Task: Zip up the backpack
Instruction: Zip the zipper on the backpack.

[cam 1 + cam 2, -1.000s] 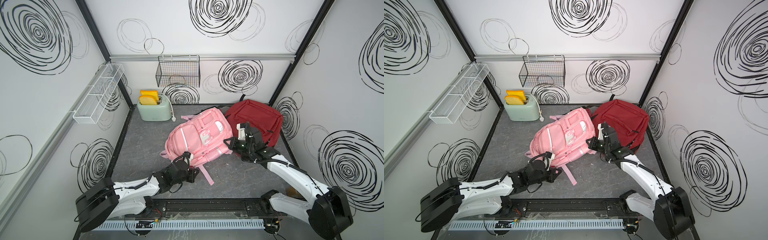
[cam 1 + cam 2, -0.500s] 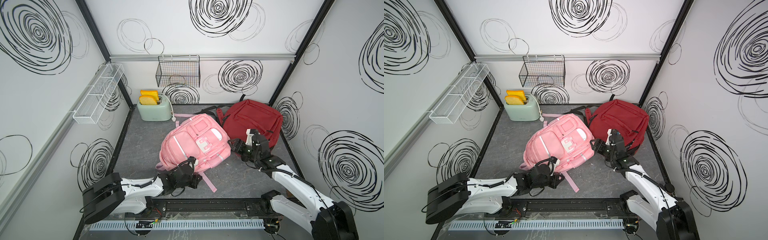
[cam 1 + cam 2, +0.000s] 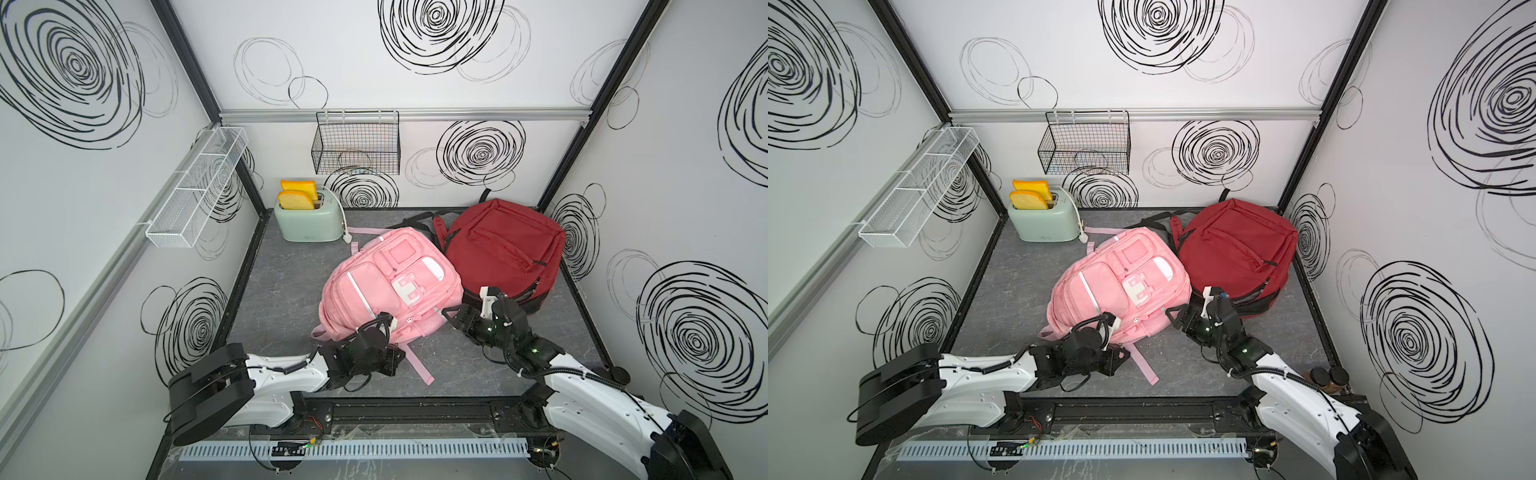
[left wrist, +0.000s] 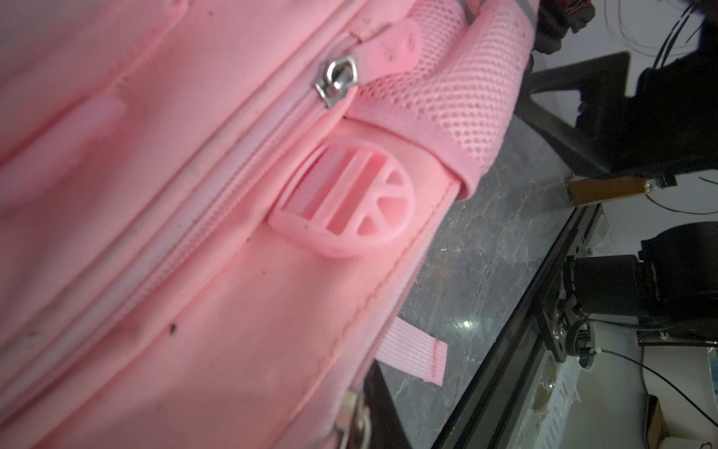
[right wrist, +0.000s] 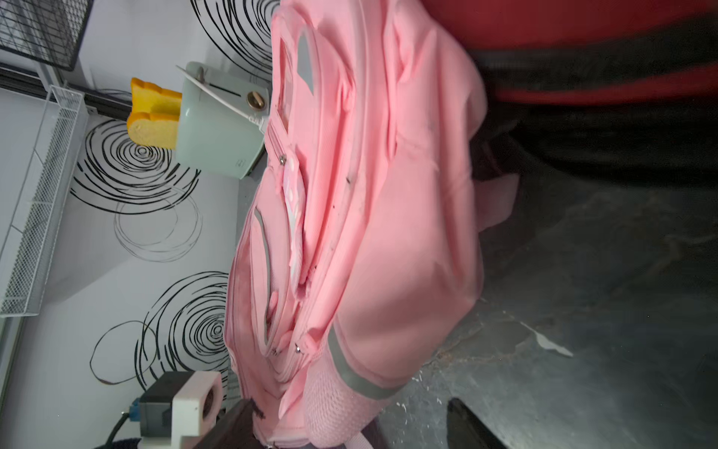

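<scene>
Since the earlier frames the pink backpack [image 3: 386,286] has dropped flat and slid toward 7 o'clock. It now lies mid-desk [image 3: 282,291], against the red backpack [image 3: 503,245] at its 2 o'clock. Right hand [image 3: 453,318], at its 4 o'clock, has released, jaws wide. Left hand [image 3: 390,355], at its 6 o'clock edge, is clenched; on what, I cannot tell. Zipper slider [image 4: 336,83] sits beside the mesh pocket [image 4: 447,89].
</scene>
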Robot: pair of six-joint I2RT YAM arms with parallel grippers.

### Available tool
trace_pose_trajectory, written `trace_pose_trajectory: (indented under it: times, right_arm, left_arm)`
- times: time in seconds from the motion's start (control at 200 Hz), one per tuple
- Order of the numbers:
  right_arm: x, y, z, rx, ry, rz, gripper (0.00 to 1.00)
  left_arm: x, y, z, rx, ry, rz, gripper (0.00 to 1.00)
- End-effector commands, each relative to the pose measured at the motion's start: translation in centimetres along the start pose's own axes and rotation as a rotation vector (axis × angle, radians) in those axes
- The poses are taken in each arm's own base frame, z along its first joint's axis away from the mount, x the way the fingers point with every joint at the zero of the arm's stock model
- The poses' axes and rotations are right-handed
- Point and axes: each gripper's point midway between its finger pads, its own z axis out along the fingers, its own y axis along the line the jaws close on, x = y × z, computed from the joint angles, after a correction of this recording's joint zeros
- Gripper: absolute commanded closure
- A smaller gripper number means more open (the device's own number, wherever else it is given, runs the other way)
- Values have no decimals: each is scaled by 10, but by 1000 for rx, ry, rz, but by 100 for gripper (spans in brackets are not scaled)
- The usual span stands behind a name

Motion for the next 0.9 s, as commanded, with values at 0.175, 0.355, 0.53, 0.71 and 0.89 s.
trace_pose_trajectory:
  times: [0.175, 0.355, 0.53, 0.71, 0.89]
  right_arm:
    - [7, 9, 18, -61, 3, 55, 19]
    - [3, 23, 32, -102, 6, 1, 20]
    - [-6, 48, 44, -147, 8, -63, 22]
    - [-13, 64, 50, -169, 1, -123, 48]
    - [-17, 76, 51, -176, -1, -184, 87]
  left_arm:
    - [-25, -35, -5, 108, -72, 22, 100]
    - [-26, -46, -9, 138, -70, 29, 100]
    - [-24, -52, -9, 157, -55, 38, 100]
    - [-20, -54, -6, 163, -36, 46, 100]
    - [-18, -47, -4, 140, -32, 48, 100]
